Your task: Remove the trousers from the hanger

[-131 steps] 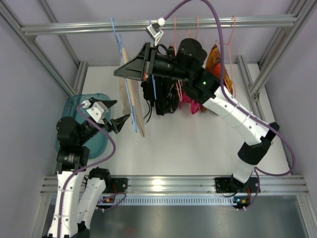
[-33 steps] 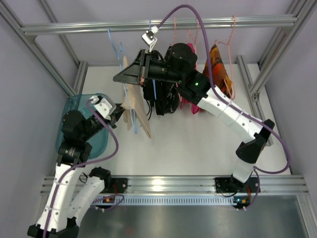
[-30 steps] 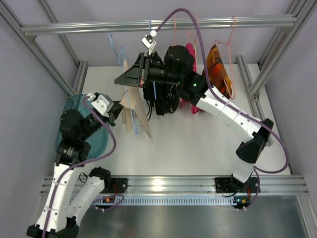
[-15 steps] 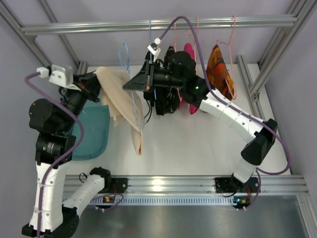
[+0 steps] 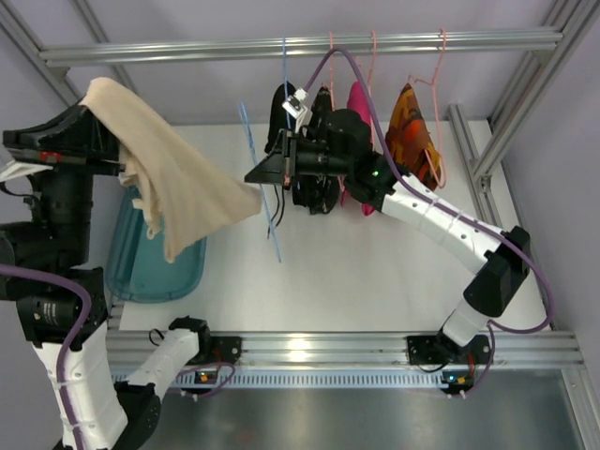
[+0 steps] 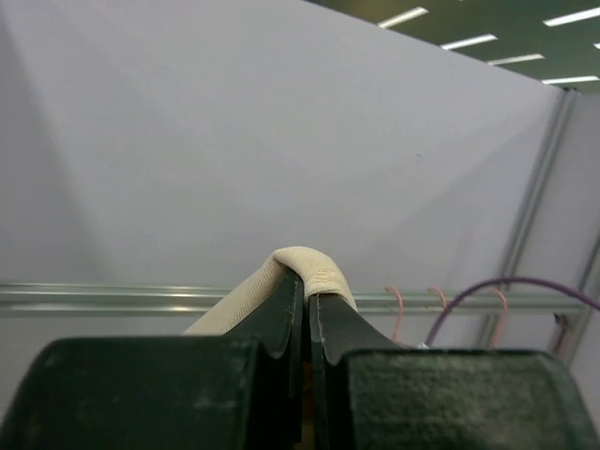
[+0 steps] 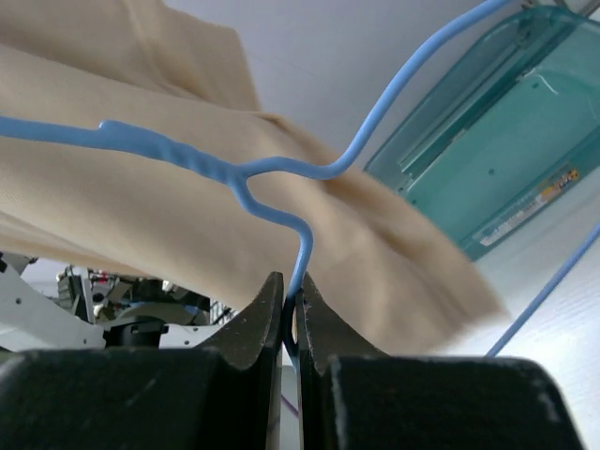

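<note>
The beige trousers (image 5: 178, 187) hang as a long drape from my left gripper (image 5: 86, 111), which is raised high at the far left and shut on a fold of the trousers (image 6: 314, 267). Their loose lower end reaches close to the light-blue hanger (image 5: 262, 202); I cannot tell whether they touch. The hanger's wire is bare and off the rail, slanting over the table. My right gripper (image 5: 249, 176) is shut on the hanger (image 7: 234, 173) near its neck. In the right wrist view the trousers (image 7: 141, 216) fill the space behind the wire. My left gripper's tips (image 6: 307, 292) are pressed together.
A black garment (image 5: 302, 183), a pink one (image 5: 359, 101) and an orange patterned one (image 5: 411, 131) hang from the overhead rail (image 5: 187, 49) just behind my right arm. A teal tray (image 5: 155, 272) lies on the table at the left, partly under the trousers.
My left arm has swung up and to the left with the trousers, drawing them off along the hanger. My right gripper still holds the hanger and has shifted slightly right.
</note>
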Controlling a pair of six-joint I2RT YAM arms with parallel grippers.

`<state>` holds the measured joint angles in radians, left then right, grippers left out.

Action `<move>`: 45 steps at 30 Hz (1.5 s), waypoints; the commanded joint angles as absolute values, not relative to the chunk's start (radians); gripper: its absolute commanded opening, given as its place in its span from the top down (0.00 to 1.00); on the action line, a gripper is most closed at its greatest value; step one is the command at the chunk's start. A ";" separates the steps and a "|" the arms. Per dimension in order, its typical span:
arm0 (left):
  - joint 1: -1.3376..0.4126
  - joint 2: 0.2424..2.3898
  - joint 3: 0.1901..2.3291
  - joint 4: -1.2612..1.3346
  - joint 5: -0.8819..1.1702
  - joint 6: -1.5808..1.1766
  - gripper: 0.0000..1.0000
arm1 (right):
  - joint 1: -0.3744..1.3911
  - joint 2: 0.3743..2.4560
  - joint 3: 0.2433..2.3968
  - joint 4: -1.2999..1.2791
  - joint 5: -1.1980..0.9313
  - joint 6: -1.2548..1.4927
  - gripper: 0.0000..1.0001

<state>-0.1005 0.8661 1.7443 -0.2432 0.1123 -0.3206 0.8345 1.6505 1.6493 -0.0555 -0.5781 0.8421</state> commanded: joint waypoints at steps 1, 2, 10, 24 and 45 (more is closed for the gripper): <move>-0.057 0.868 1.813 -0.147 -0.026 -0.319 1.00 | 0.827 1.611 1.640 -0.034 -0.591 0.808 1.00; -0.051 0.867 1.815 -0.156 -0.038 -0.310 1.00 | 0.827 1.611 1.638 -0.037 -0.591 0.808 1.00; -0.008 0.775 1.688 -0.201 -0.162 -0.155 1.00 | 0.834 1.600 1.647 -0.022 -0.603 0.799 1.00; 0.144 0.586 1.195 -0.186 -0.393 -0.011 1.00 | 0.884 1.552 1.683 -0.081 -0.618 0.635 1.00; 0.146 0.660 0.847 0.022 -0.542 0.161 1.00 | 0.885 1.480 1.706 -0.120 -0.630 0.577 1.00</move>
